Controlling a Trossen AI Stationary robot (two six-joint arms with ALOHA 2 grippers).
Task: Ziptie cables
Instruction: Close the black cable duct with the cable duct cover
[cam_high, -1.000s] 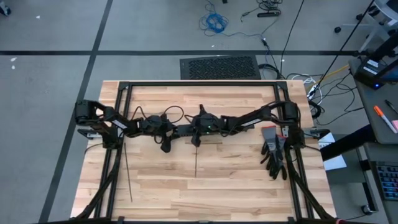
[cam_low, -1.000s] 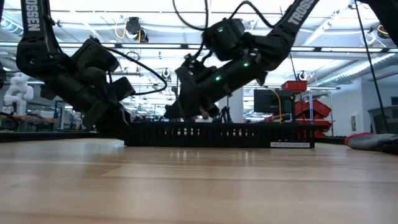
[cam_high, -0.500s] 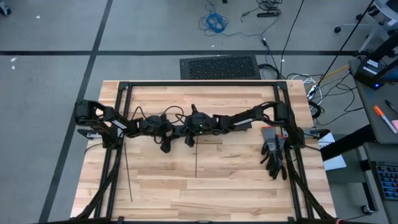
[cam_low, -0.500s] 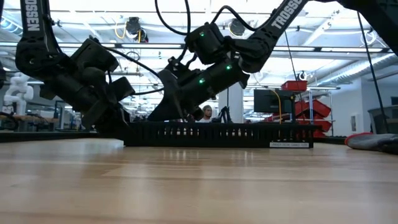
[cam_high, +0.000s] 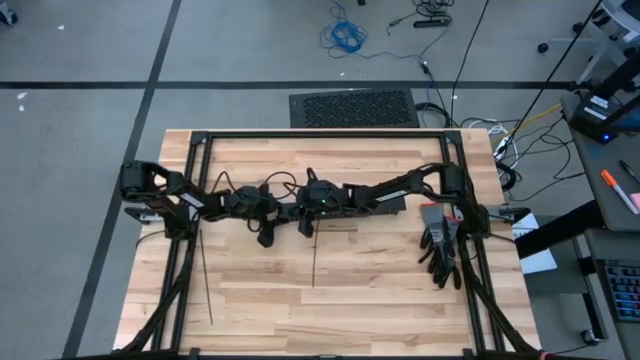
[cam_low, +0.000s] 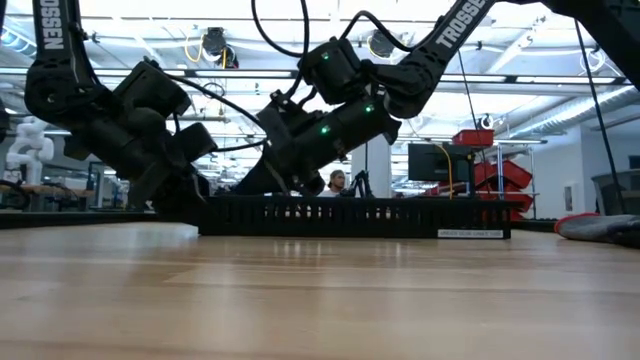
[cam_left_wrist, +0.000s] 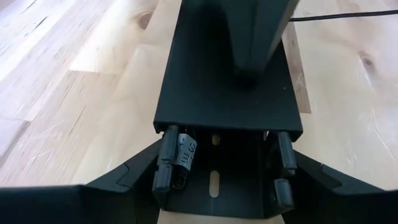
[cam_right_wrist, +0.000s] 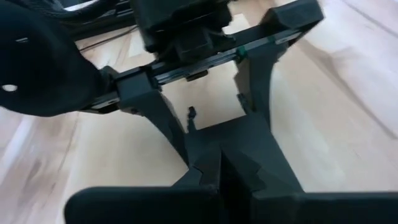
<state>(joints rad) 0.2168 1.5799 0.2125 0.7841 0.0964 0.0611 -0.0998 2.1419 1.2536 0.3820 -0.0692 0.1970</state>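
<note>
two zipties (thin, dark), one slotted duct, two claws

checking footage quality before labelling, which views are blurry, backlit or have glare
Low view: bright ceiling lights backlight the dark arms into near silhouettes, and the near part of the light wooden table is soft and shiny. Left wrist view: the long black slotted duct is blurred at its far end. Right wrist view: generally soft, the dark foreground parts smeared. High view: evenly lit, sharp.
</note>
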